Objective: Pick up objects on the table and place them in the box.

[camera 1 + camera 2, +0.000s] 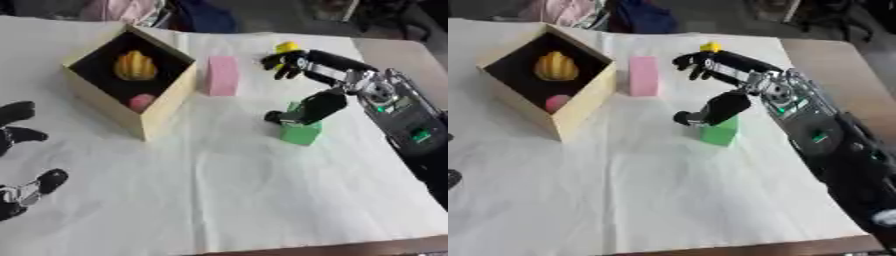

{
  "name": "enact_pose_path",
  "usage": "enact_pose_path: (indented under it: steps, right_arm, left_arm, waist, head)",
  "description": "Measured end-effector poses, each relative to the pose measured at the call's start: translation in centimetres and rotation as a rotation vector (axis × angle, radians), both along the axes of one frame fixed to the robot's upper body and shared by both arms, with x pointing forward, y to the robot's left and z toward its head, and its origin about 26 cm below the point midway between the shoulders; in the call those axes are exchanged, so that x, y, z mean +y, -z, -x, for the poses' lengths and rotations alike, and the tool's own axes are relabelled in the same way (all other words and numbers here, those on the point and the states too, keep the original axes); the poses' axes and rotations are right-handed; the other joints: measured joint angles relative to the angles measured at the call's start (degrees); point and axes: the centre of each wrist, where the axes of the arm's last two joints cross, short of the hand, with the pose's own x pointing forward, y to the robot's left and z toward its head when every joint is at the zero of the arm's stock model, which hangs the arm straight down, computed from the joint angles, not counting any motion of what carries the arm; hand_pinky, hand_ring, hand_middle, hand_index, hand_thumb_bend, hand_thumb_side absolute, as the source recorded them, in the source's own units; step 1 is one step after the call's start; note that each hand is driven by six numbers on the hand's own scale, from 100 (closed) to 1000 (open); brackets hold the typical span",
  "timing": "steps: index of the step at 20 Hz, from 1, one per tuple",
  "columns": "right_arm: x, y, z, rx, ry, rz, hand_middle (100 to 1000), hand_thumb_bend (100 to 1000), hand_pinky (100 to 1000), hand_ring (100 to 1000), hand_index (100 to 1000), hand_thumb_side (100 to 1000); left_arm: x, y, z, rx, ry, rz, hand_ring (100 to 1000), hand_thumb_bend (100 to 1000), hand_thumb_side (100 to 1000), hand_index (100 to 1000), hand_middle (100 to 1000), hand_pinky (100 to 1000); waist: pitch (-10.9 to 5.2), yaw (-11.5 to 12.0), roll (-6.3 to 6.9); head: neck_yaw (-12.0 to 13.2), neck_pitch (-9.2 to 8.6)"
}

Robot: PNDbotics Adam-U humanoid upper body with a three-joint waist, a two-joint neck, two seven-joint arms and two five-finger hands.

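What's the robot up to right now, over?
Right hand open over green block. Left hand idle, open. Box holds two items. Pink block in between.

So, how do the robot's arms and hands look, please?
The right hand has black fingers; its forearm is black with silver-grey joints, a round silver disc at the wrist and small green lights. The left hand shows black fingers with some silver parts.

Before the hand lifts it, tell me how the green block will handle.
The green block has flat faces and square edges, so it will probably sit still rather than roll. It looks like a solid, stiff block that should keep its shape in the fingers. The right hand is over its top with the thumb at one side; a nudge could slide it on the white sheet.
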Motion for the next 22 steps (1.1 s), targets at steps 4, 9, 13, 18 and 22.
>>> enact_pose_path:
  steps: [4, 9, 13, 18, 22]
  right_arm:
    - [-1.3, 1.4, -0.6, 0.033, 0.064, -0.005, 877, 464, 821, 820, 971, 394]
    - [-2.6, 2.7, -1.1, 0.065, 0.129, -0.010, 868, 465, 818, 813, 969, 392]
    - [-3.5, 3.6, -1.4, 0.089, 0.165, -0.005, 865, 466, 817, 813, 970, 392]
    - [-3.9, 4.2, -1.5, 0.106, 0.182, 0.004, 866, 473, 817, 814, 970, 392]
    - [-4.0, 4.6, -1.4, 0.121, 0.177, 0.014, 866, 477, 819, 817, 972, 393]
  left_arm:
    - [0.0, 0.0, 0.0, 0.001, -0.002, 0.000, 648, 782, 371, 808, 844, 772]
    - [0.0, 0.0, 0.0, 0.001, -0.004, 0.001, 648, 784, 371, 808, 844, 771]
    - [0.1, 0.1, 0.0, 0.001, -0.006, 0.002, 648, 785, 371, 808, 844, 771]
    - [0.2, 0.0, 0.0, 0.001, -0.009, 0.002, 648, 785, 372, 808, 844, 771]
    - [0.2, 0.0, 0.0, 0.001, -0.009, 0.002, 648, 786, 372, 808, 844, 771]
  waist:
    - [0.00, 0.00, 0.00]
    - [0.00, -0.01, 0.00]
    - [0.00, -0.01, 0.00]
    - [0.00, -0.04, 0.00]
    - [0.00, -0.06, 0.00]
  head:
    - [0.01, 0.15]
    - [0.09, 0.17]
    - [0.22, 0.18]
    - [0.39, 0.20]
    - [0.44, 0.23]
